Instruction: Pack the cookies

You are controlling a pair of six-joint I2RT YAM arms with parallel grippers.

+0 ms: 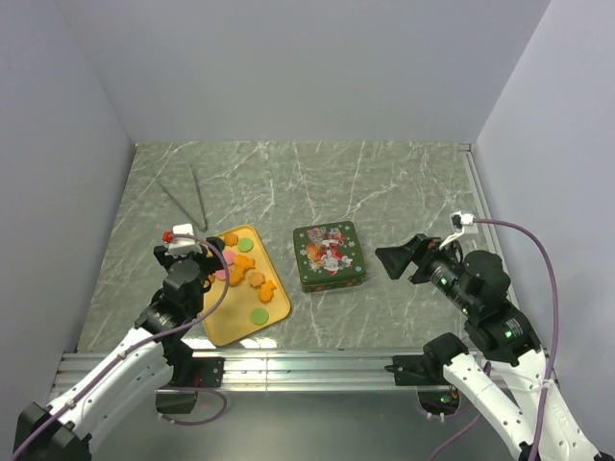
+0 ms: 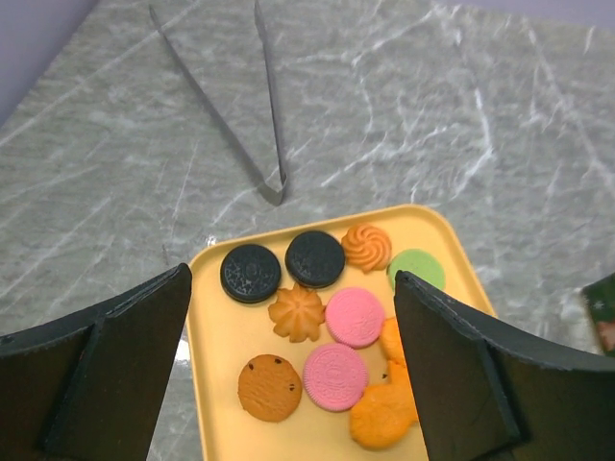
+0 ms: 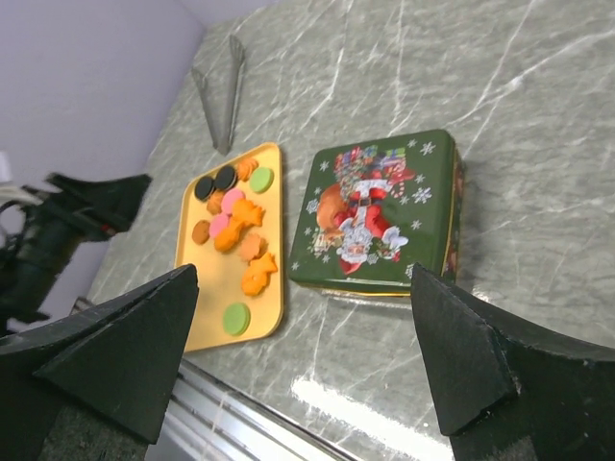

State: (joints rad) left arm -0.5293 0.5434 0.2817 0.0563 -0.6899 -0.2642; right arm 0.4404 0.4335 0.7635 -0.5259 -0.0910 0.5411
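Note:
Several cookies (image 1: 246, 273), orange, pink, green and dark brown, lie on a yellow tray (image 1: 223, 324); they also show in the left wrist view (image 2: 327, 331) and the right wrist view (image 3: 233, 230). A closed green Christmas tin (image 1: 329, 255) sits right of the tray and also shows in the right wrist view (image 3: 380, 211). My left gripper (image 1: 209, 261) is open and empty, hovering over the tray's left edge (image 2: 207, 375). My right gripper (image 1: 392, 259) is open and empty, just right of the tin.
Metal tongs (image 1: 187, 204) lie on the marble table behind the tray, also in the left wrist view (image 2: 259, 115). Purple walls close in the left, back and right. An aluminium rail (image 1: 307, 365) runs along the near edge.

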